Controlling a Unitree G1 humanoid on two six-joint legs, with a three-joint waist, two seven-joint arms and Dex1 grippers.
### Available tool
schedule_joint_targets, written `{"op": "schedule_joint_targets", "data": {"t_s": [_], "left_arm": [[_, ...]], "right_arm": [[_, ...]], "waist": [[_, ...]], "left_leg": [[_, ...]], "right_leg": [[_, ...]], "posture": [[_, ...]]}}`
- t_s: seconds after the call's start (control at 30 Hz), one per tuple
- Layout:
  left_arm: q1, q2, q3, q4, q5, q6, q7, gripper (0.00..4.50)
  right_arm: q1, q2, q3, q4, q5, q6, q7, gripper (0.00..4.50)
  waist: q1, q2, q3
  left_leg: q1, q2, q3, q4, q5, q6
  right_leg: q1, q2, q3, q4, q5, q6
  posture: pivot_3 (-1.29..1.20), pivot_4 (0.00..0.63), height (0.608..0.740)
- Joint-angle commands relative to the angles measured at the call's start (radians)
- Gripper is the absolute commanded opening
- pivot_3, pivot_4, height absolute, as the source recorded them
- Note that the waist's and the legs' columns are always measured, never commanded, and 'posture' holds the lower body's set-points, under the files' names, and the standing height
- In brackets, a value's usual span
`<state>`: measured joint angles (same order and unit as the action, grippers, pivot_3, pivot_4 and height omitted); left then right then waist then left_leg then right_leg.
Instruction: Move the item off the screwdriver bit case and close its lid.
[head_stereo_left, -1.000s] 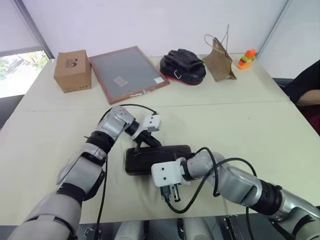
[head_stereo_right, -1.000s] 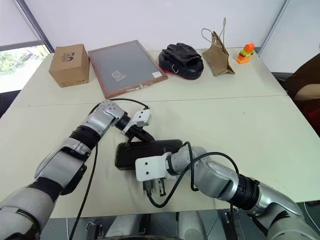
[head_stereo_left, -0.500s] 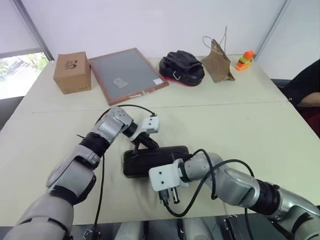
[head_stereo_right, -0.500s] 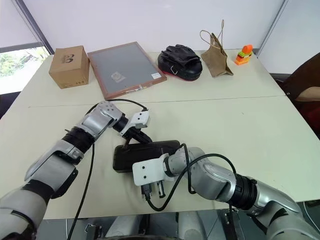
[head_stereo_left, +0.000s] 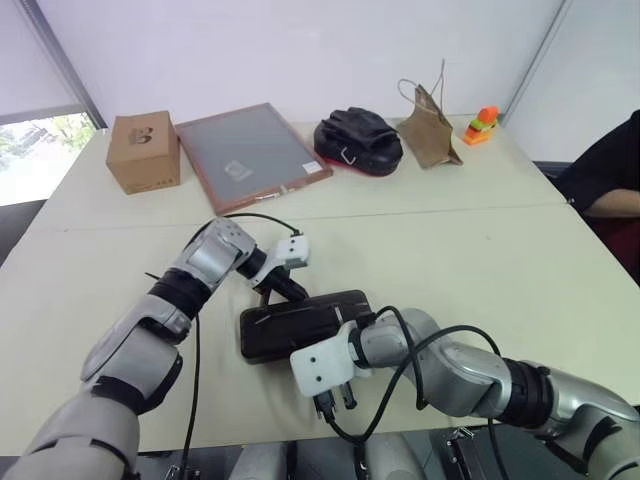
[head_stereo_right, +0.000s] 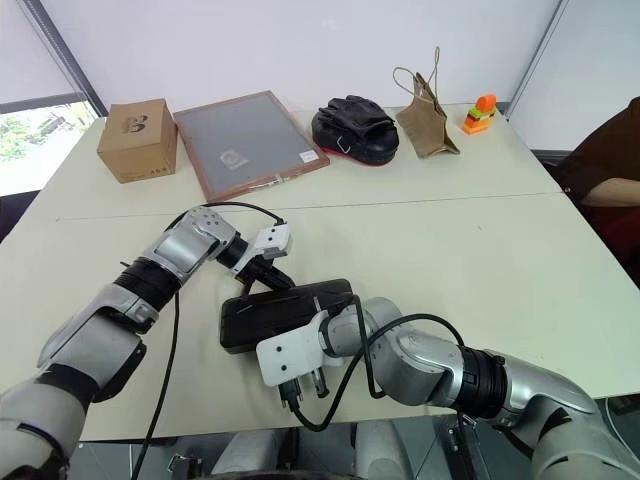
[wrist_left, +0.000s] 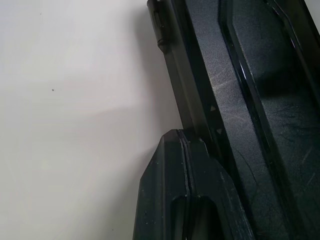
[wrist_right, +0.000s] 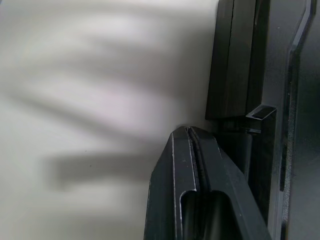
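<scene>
Your left gripper (head_stereo_left: 284, 291): clenched empty, tips against the far edge of the case (head_stereo_left: 300, 322). Your right gripper (head_stereo_left: 333, 403): clenched empty, at its near edge.

Head stereo above; wrist cams near case (wrist_left: 240, 100)

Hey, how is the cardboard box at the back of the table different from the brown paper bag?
The cardboard box is a crisp-edged cube; the paper bag is creased, with thin handles sticking up. The box has a dark print on top; the bag looks plain. The box sits at the robot's far left, the bag toward the right. Both are brown and stand near the far edge of the table.
</scene>
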<state>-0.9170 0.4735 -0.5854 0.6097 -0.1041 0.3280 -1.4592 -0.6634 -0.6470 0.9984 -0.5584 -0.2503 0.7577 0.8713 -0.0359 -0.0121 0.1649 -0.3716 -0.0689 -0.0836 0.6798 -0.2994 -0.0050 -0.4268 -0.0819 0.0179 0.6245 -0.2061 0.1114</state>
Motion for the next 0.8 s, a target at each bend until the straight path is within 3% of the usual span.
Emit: {"op": "schedule_joint_targets", "data": {"t_s": [0.03, 0.2, 0.27, 0.43, 0.57, 0.67, 0.8], "left_arm": [[0.102, -0.081, -0.178, -0.122, -0.112, 0.002, -0.155, 0.0], [0.071, -0.176, -0.058, 0.071, 0.032, -0.165, -0.071, 0.0], [0.037, -0.217, 0.008, 0.181, 0.071, -0.257, 0.016, 0.0], [-0.03, -0.23, 0.149, 0.332, 0.09, -0.4, 0.089, 0.0], [-0.051, -0.181, 0.307, 0.27, -0.001, -0.353, 0.127, 0.0], [-0.033, -0.137, 0.424, 0.158, -0.081, -0.261, 0.169, 0.0], [0.032, -0.057, 0.595, -0.053, -0.194, -0.093, 0.287, 0.0]], "right_arm": [[-0.076, -0.05, -0.144, 0.283, -0.218, 0.084, -0.203, 0.07], [-0.02, -0.047, -0.187, 0.176, -0.119, 0.113, -0.132, 0.07], [0.053, -0.04, -0.265, 0.066, -0.011, 0.165, -0.078, 0.07], [0.287, 0.002, -0.664, -0.269, 0.376, 0.443, 0.115, 0.07], [0.307, 0.069, -1.113, -0.36, 0.67, 0.714, 0.309, 0.07], [0.221, 0.125, -1.297, -0.27, 0.759, 0.765, 0.29, 0.07], [0.117, 0.18, -1.406, -0.07, 0.776, 0.63, 0.176, 0.07]], "waist": [[0.0, 0.0, 0.0], [0.005, 0.002, -0.006], [0.026, 0.003, -0.008], [0.071, 0.002, -0.007], [0.073, 0.0, -0.004], [0.058, 0.0, -0.002], [0.039, 0.002, -0.001]], "left_leg": [[0.0, 0.0, 0.0, 0.0, 0.0, 0.0], [0.0, 0.0, 0.0, 0.0, 0.0, 0.0], [0.002, 0.0, -0.001, 0.0, 0.0, 0.0], [-0.004, -0.005, -0.002, 0.004, -0.001, 0.002], [-0.007, -0.005, -0.001, 0.004, -0.003, 0.006], [-0.01, -0.003, -0.001, 0.003, -0.003, 0.006], [-0.009, -0.003, -0.001, 0.001, -0.003, 0.006]], "right_leg": [[0.0, 0.0, 0.0, 0.0, 0.0, 0.0], [0.001, 0.0, 0.0, -0.001, 0.0, 0.0], [0.004, -0.001, -0.001, -0.004, 0.0, 0.0], [0.006, -0.006, -0.002, -0.011, 0.001, 0.001], [0.002, -0.006, -0.002, -0.012, 0.001, 0.002], [-0.002, -0.005, -0.002, -0.01, 0.002, 0.002], [-0.004, -0.005, -0.003, -0.009, 0.002, 0.002]], "posture": [[0.0, 0.15, 0.74], [0.0, 0.15, 0.74], [0.0, 0.15, 0.74], [0.0, 0.15, 0.74], [0.0, 0.15, 0.74], [0.0, 0.15, 0.74], [0.0, 0.15, 0.74]]}}
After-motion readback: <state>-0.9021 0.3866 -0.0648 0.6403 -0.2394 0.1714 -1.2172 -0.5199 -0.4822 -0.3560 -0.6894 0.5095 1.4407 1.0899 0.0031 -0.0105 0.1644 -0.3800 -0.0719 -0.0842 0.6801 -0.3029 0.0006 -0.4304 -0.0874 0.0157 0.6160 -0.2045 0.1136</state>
